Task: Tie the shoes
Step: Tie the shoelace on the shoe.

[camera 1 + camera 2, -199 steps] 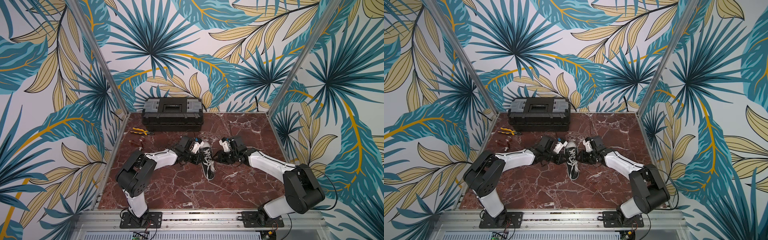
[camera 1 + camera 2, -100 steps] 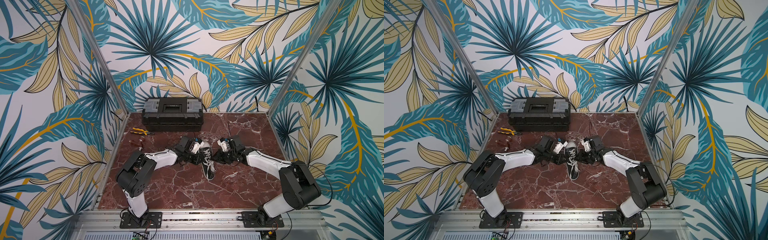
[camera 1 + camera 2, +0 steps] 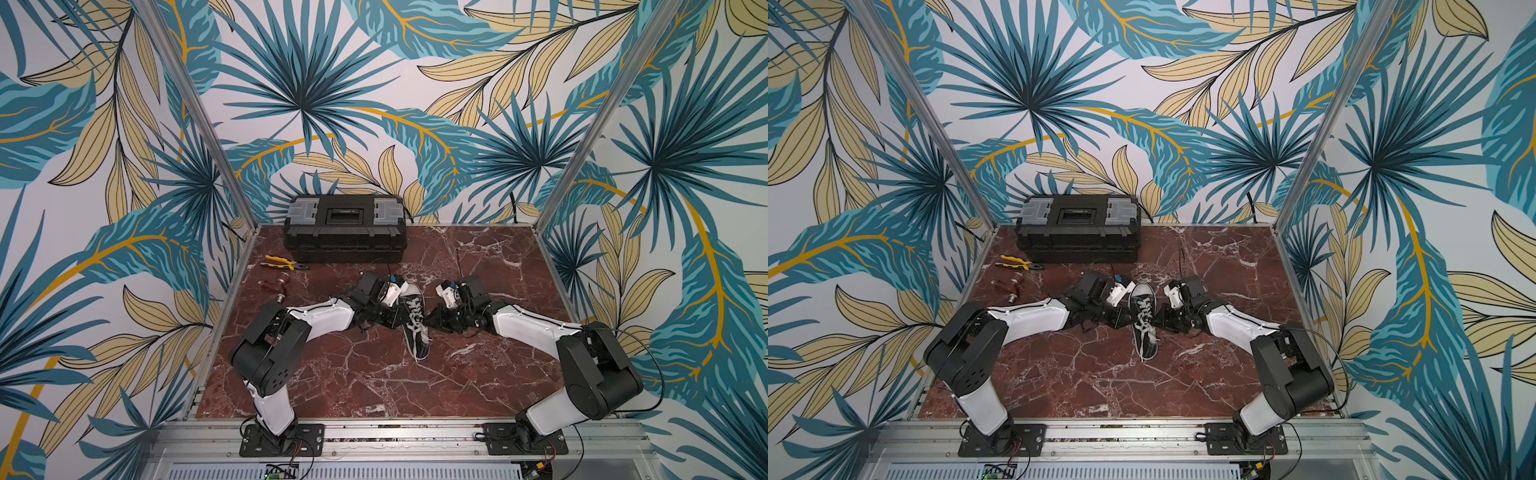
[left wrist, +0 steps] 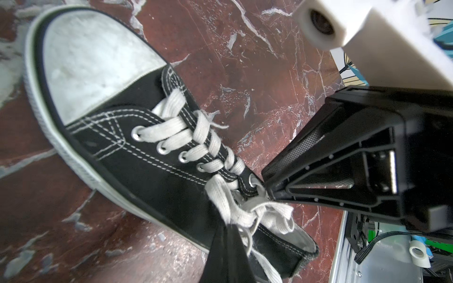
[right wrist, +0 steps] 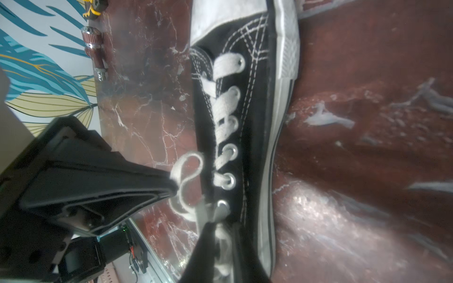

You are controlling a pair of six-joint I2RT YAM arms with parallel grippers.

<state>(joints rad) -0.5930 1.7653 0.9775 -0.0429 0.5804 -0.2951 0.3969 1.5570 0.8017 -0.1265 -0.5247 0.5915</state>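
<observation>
One of the shoes, a black canvas sneaker (image 3: 415, 328) (image 3: 1144, 328) with a white toe cap (image 4: 93, 63), lies mid-table with its toe toward the back wall. Its white laces (image 4: 247, 210) form a loose tangle at the top eyelets. My left gripper (image 4: 228, 224) (image 5: 172, 188) comes in from the shoe's left side and is shut on a lace loop (image 5: 188, 166). My right gripper (image 5: 212, 224) (image 4: 266, 186) meets the shoe from its right side, slightly open around the laces by the last eyelet. In both top views the two grippers (image 3: 392, 322) (image 3: 1163, 322) flank the shoe's middle.
A black toolbox (image 3: 345, 228) stands against the back wall. Yellow-handled pliers (image 3: 284, 263) and a reddish-brown tool (image 3: 274, 284) lie at the back left of the marble table (image 3: 353, 374). Metal posts frame the table's corners, and a metal rail (image 3: 395, 432) runs along its front edge.
The right arm's elbow has shifted a little. Both grippers stay at the shoe's laces, and the shoe has not moved.
</observation>
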